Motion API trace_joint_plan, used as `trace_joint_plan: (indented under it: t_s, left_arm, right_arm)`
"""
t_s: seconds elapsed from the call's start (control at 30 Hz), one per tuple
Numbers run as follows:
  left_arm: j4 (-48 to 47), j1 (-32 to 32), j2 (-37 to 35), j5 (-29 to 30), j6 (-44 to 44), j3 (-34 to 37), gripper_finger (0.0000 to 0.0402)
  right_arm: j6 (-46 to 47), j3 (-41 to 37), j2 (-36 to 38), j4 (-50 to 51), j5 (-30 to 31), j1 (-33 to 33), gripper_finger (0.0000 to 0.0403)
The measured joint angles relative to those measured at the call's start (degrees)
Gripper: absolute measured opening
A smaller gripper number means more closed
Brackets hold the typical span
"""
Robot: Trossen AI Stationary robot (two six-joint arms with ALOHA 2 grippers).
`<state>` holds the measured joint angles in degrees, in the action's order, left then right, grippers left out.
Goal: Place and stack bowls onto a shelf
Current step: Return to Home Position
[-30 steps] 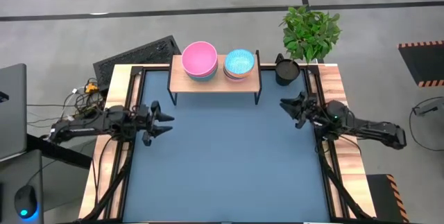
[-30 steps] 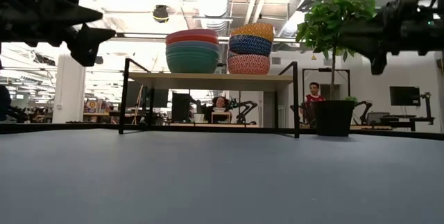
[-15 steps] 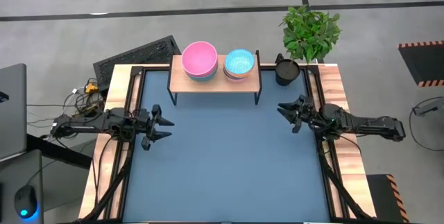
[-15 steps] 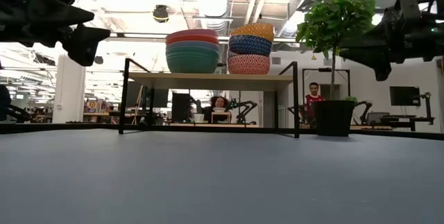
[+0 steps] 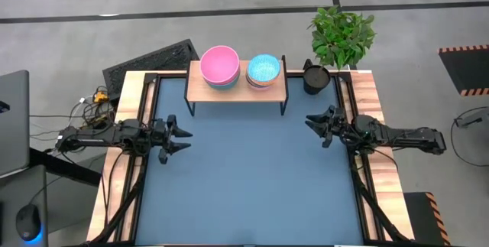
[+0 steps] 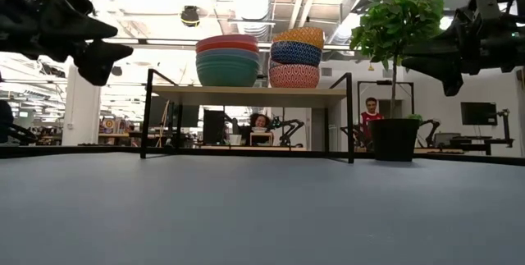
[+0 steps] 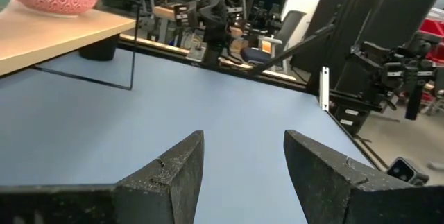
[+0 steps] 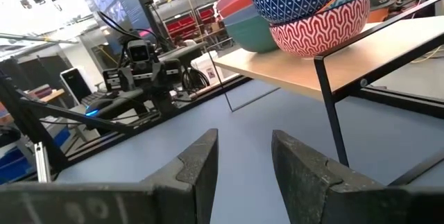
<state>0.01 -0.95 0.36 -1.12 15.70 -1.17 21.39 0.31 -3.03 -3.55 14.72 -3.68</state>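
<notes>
Two stacks of bowls stand on the shelf (image 5: 237, 86) at the table's far edge. The larger bowls (image 5: 219, 65) are nested with the pink one on top, and the green bottom bowl (image 6: 227, 73) rests on the board. The smaller patterned bowls (image 5: 263, 69) have the bright blue one on top and a red-and-white one (image 8: 326, 28) at the bottom. My left gripper (image 5: 187, 138) hangs open over the table's left side, pointing level. My right gripper (image 5: 314, 130) hangs open over the right side. Nothing is between either pair of fingers (image 7: 173, 175) (image 8: 198, 161).
A potted plant (image 5: 315, 77) stands right of the shelf, in a black pot. The blue table top (image 5: 252, 178) lies bare between the arms and toward the near edge. People (image 6: 373, 109) sit in the room beyond.
Both arms have sunk a little over their own table sides. The right arm now lies straighter across, and its gripper has sunk slightly and turned toward the near edge. The left gripper has sunk a little too. The bowls and the shelf have not moved.
</notes>
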Motion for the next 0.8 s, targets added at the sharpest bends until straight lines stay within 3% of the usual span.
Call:
trace_joint_plan:
  t_s: [0.8]
  left_arm:
    - [-0.26,0.00,0.00,0.51,0.01,-0.07,0.0185]
  right_arm:
    - [0.15,-0.05,0.00,0.13,-0.04,-0.04,0.0159]
